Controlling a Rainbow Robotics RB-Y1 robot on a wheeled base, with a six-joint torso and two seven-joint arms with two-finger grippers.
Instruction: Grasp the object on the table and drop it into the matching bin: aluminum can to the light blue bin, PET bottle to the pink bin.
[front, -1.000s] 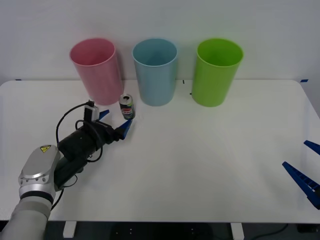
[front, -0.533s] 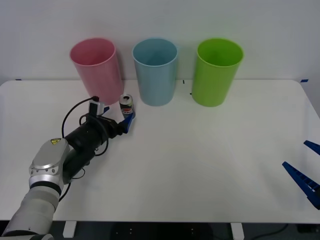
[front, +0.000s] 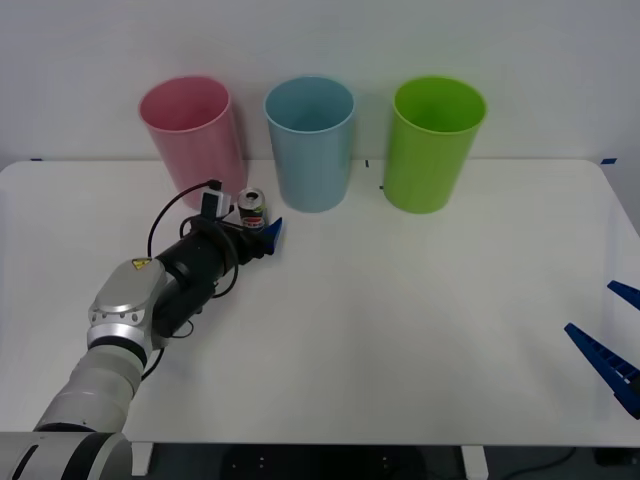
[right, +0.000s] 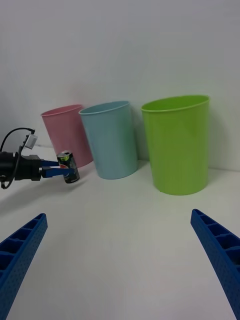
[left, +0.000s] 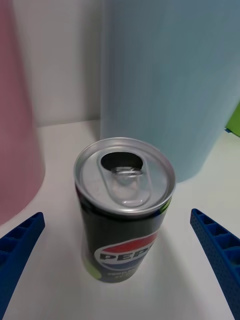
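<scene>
Since a second ago the left arm has pushed forward toward 1 o'clock; its left gripper (front: 258, 236) now straddles the aluminum can (front: 252, 211), where before the fingertips sat short of it.

Left to right in the front view: pink bin (front: 192, 138) at about 11 o'clock on the table (front: 420, 320), can just in front of the gap between it and the light blue bin (front: 311, 141), then a lime green bin (front: 434, 142) at about 1 o'clock. The right gripper (front: 612, 340) is parked at the table's 4 o'clock edge, spread wide, well apart from everything.

Can stands upright, long axis vertical, opened top up (left: 124, 172). In the left wrist view it sits centred between the fingers, one finger (left: 19, 250) on each side, both clear of it — released, not yet gripping.

Judgement: left arm is far nearer; can lies dead ahead inside the jaws, so closing on it comes next. Light blue bin is just beyond, toward 1 o'clock.
</scene>
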